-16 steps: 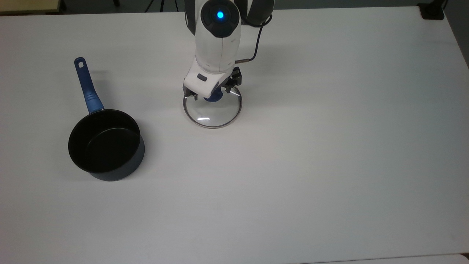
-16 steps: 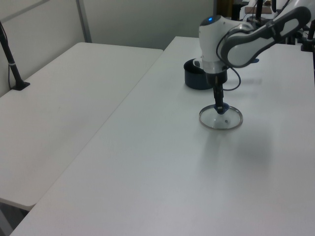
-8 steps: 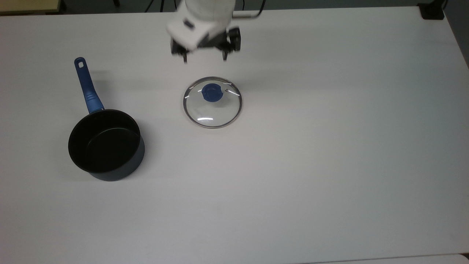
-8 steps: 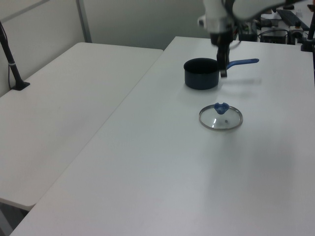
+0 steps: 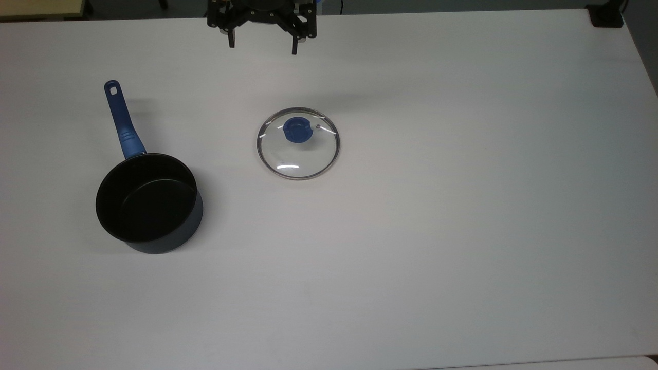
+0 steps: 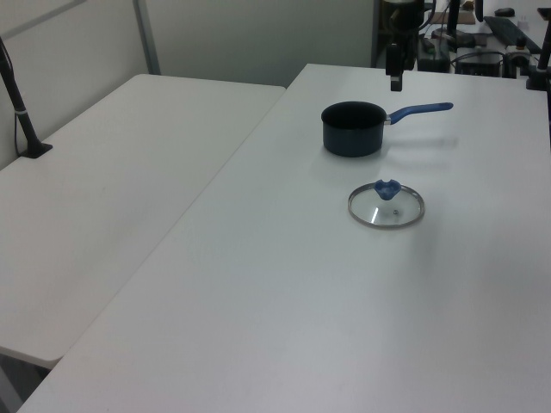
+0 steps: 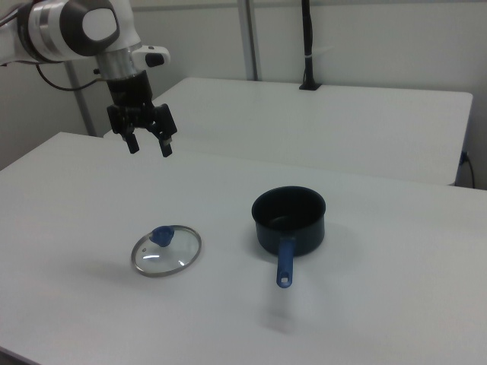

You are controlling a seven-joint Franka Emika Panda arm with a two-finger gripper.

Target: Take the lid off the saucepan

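Right now my gripper (image 7: 149,146) hangs high above the bench (image 5: 462,205), its two fingers (image 7: 164,144) spread wide apart and holding nothing, touching nothing. In the top view it sits at the upper edge (image 5: 262,45), well apart from the lid.

The lid (image 5: 298,143) lies flat on the bench, off the pan, its blue knob (image 5: 298,130) up and its steel rim resting on the white surface. In the right view it (image 7: 166,250) lies to the right view's left of the pan; in the left view it is nearer the camera than the pan (image 6: 386,206).

The pan (image 5: 149,203) stands upright and uncovered, its black inside open to view, with the long blue handle (image 5: 122,121) pointing toward the top view's upper edge. Pan and lid are well apart, with bare bench between them.

I can make out no readable writing on the lid or the pan.
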